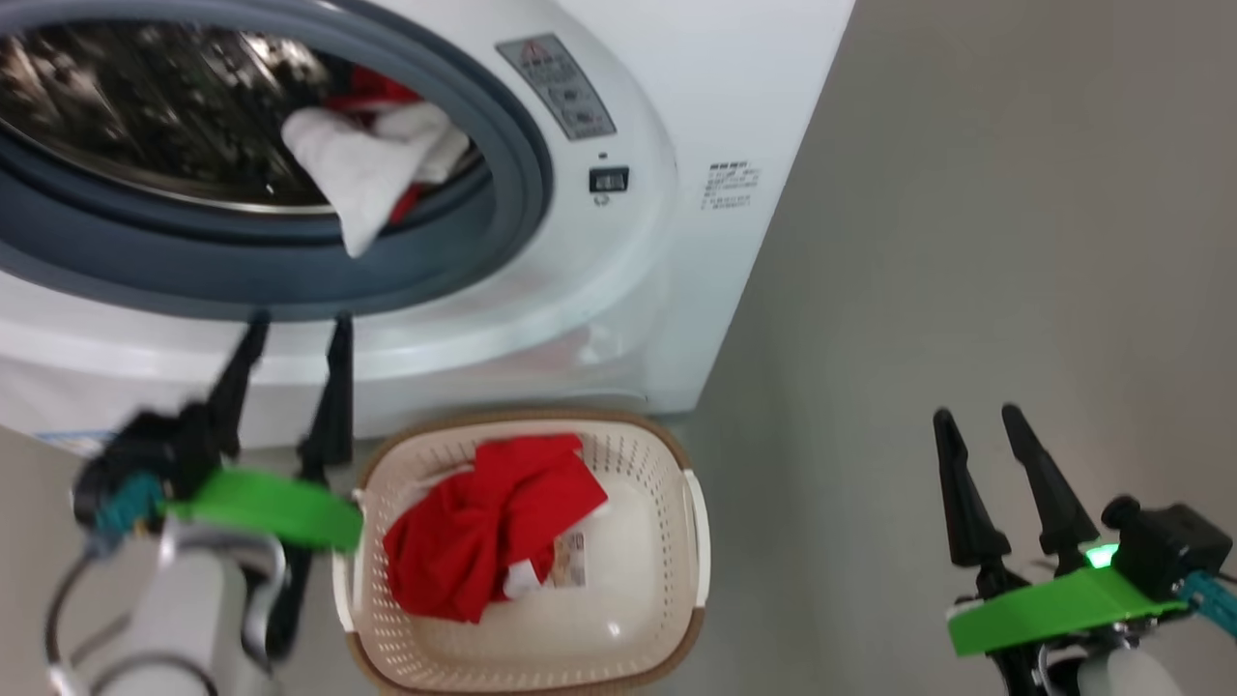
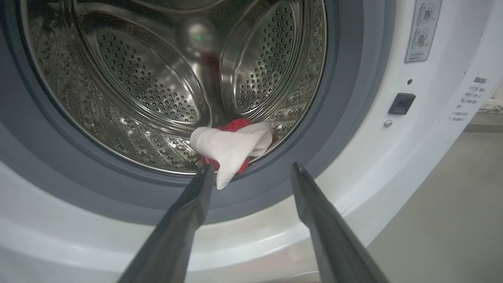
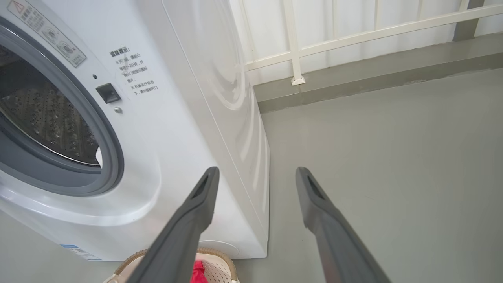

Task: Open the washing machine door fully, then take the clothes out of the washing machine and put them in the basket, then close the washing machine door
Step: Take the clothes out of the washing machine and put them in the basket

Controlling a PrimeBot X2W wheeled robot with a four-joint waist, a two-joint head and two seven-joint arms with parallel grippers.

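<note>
A grey warning sticker [image 1: 558,85] with a red triangle sits on the washing machine [image 1: 676,290], two o'clock of its opening; wording too small to read

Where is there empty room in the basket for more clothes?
The basket is bare on its right, between the red garment and its right wall. Its left side is crowded. The floor right of the washing machine is bare too.

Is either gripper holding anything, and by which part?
Nothing is held. The left gripper stands open facing the white garment; the right gripper is open and empty.
</note>
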